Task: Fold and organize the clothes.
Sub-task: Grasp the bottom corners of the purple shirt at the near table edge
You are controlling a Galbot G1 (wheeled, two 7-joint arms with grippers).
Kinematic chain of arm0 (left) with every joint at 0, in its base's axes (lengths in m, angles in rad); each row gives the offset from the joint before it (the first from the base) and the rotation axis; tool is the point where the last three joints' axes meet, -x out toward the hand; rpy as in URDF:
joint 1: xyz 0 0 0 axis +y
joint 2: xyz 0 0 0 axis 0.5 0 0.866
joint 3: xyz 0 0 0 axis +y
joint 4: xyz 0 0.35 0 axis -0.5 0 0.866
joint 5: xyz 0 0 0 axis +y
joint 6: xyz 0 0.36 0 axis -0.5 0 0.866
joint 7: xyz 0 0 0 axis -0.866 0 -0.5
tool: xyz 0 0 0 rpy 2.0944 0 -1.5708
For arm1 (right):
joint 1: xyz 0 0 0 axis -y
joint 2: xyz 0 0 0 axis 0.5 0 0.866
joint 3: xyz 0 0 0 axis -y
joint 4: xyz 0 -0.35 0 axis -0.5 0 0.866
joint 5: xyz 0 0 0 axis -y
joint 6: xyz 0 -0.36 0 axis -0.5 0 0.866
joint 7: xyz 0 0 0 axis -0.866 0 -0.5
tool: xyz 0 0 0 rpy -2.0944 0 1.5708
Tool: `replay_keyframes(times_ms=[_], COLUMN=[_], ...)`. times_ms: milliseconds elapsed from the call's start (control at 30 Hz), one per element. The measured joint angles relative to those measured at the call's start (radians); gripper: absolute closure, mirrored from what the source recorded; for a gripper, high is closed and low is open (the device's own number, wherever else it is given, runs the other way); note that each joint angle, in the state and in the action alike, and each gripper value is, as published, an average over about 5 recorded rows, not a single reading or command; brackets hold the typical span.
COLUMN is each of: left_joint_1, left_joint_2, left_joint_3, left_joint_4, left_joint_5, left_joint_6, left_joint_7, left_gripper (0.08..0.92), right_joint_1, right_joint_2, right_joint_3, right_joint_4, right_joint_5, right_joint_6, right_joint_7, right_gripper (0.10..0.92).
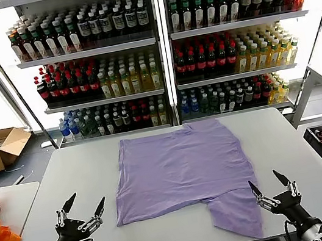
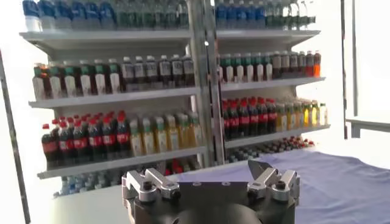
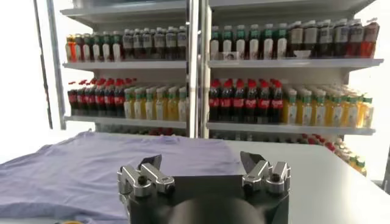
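Lavender T-shirt (image 1: 178, 170) lies flat, plain side up, mid-table (image 1: 65, 173); one sleeve reaches toward the near edge on the right. Left gripper (image 1: 85, 212) hovers over bare tabletop near the front left, fingers spread wide, holding nothing, apart from the shirt. Right gripper (image 1: 268, 185) at the front right, just beside the sleeve, fingers likewise spread, empty. Bottle shelves (image 1: 160, 40) behind the table.

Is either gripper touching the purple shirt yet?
No: in the head view the left gripper and right gripper hover open at the near table edge, clear of the T-shirt.
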Motion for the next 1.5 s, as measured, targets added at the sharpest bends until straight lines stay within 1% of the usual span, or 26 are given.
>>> replay_keyframes(times_ms=[200, 333, 633, 800, 900, 1000, 1067, 1200, 1500], left_joint_1=[-0.024, -0.047, -0.088, -0.109, -0.121, -0.130, -0.135, -0.142, -0.135], left_joint_2=[0.042, 0.057, 0.077, 0.074, 0.066, 0.058, 0.054, 0.049, 0.047], left_joint_3=[0.056, 0.097, 0.167, 0.200, 0.219, 0.237, 0.247, 0.258, 0.260], left_joint_4=[0.023, 0.048, 0.106, 0.138, 0.154, 0.171, 0.181, 0.203, 0.223], left_joint_5=[-0.006, -0.010, -0.014, -0.015, -0.015, -0.015, -0.016, -0.016, -0.017], left_joint_6=[0.063, 0.099, 0.134, 0.149, 0.155, 0.157, 0.157, 0.151, 0.128], left_joint_7=[-0.021, -0.032, -0.052, -0.073, -0.090, -0.104, -0.111, -0.120, -0.130], left_gripper=[0.177, 0.177, 0.177, 0.177, 0.177, 0.180, 0.201, 0.299, 0.559], right_joint_1=[-0.052, -0.078, -0.099, -0.117, -0.120, -0.121, -0.120, -0.112, -0.101], right_joint_2=[-0.003, 0.003, 0.021, 0.033, 0.038, 0.040, 0.043, 0.053, 0.051], right_joint_3=[-0.013, -0.028, -0.061, -0.078, -0.090, -0.104, -0.114, -0.137, -0.155], right_joint_4=[0.019, 0.027, 0.022, 0.019, 0.019, 0.016, 0.012, 0.000, -0.005], right_joint_5=[-0.010, -0.011, 0.000, 0.006, 0.007, 0.006, 0.003, -0.002, 0.011], right_joint_6=[-0.029, -0.048, -0.082, -0.091, -0.090, -0.087, -0.084, -0.076, -0.053], right_joint_7=[0.038, 0.060, 0.096, 0.115, 0.121, 0.121, 0.121, 0.119, 0.099], right_gripper=[0.203, 0.203, 0.203, 0.215, 0.274, 0.358, 0.419, 0.531, 0.791])
